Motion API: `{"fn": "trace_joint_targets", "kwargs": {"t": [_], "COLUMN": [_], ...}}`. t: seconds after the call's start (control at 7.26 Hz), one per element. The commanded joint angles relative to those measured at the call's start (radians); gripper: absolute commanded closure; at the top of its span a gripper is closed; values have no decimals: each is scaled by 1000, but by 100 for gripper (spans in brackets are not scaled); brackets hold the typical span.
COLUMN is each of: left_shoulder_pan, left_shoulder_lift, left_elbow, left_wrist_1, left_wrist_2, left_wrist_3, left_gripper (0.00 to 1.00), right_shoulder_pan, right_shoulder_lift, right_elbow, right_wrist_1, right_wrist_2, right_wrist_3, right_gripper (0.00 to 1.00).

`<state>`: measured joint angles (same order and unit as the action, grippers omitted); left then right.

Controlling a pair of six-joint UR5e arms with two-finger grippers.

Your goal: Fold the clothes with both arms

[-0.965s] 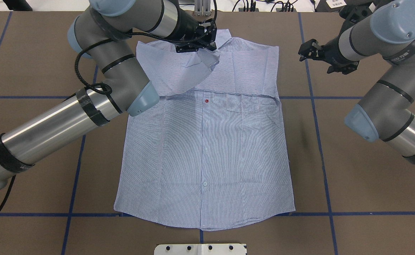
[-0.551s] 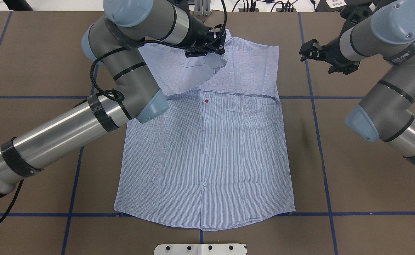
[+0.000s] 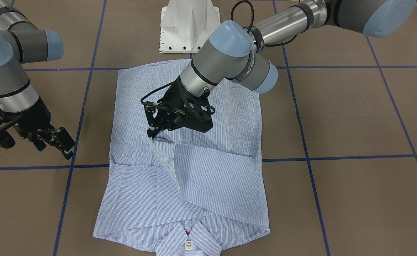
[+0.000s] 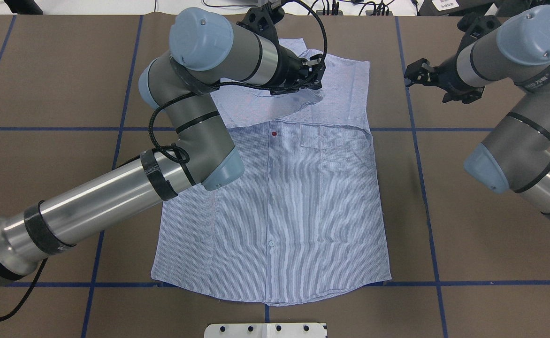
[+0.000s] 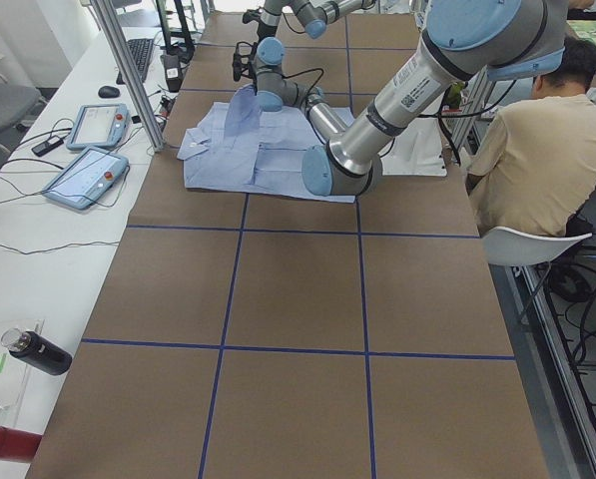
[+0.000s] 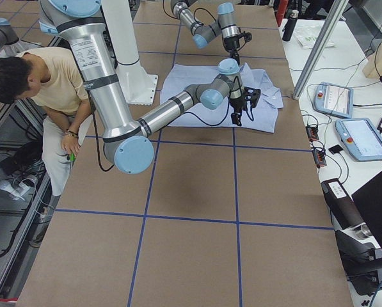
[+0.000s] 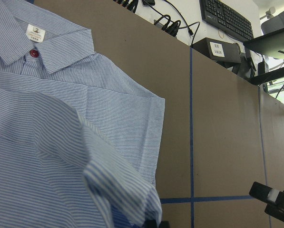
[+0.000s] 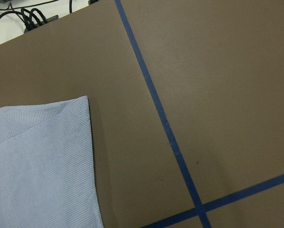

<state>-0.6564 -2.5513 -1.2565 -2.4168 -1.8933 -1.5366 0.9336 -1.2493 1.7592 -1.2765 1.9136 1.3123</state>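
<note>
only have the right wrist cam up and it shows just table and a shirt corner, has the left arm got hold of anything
observer: yes, the left gripper is shut on a sleeve, with the sleeve's end lifted off the shirt over the chest.
operator: and where's my right gripper sitting
observer: the right gripper is open and empty, off the shirt's side, over the brown table.
operator: which way is the collar
observer: the collar is at the end away from the robot's base, with the neck label showing.
</note>
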Motion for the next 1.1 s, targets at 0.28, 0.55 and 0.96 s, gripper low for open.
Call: {"fn": "trace_joint_targets", "kwargs": {"t": [0.28, 0.55, 0.96], "left_shoulder_pan": [24, 8, -43], "left_shoulder_lift": [-66, -66, 105], "left_elbow": [114, 108, -129], "left_wrist_1": [-90, -93, -78], "left_wrist_2": [74, 72, 4], "left_wrist_3": [-83, -86, -70], "left_gripper": [17, 16, 16], "right_shoulder_pan": [-1, -4, -143], "right_shoulder_lift": [-82, -129, -154], "right_elbow": [81, 129, 198], "right_wrist_1": [0, 0, 0], "right_wrist_2": [7, 7, -28], "right_wrist_3": [-13, 1, 185], "right_gripper": [0, 0, 0]}}
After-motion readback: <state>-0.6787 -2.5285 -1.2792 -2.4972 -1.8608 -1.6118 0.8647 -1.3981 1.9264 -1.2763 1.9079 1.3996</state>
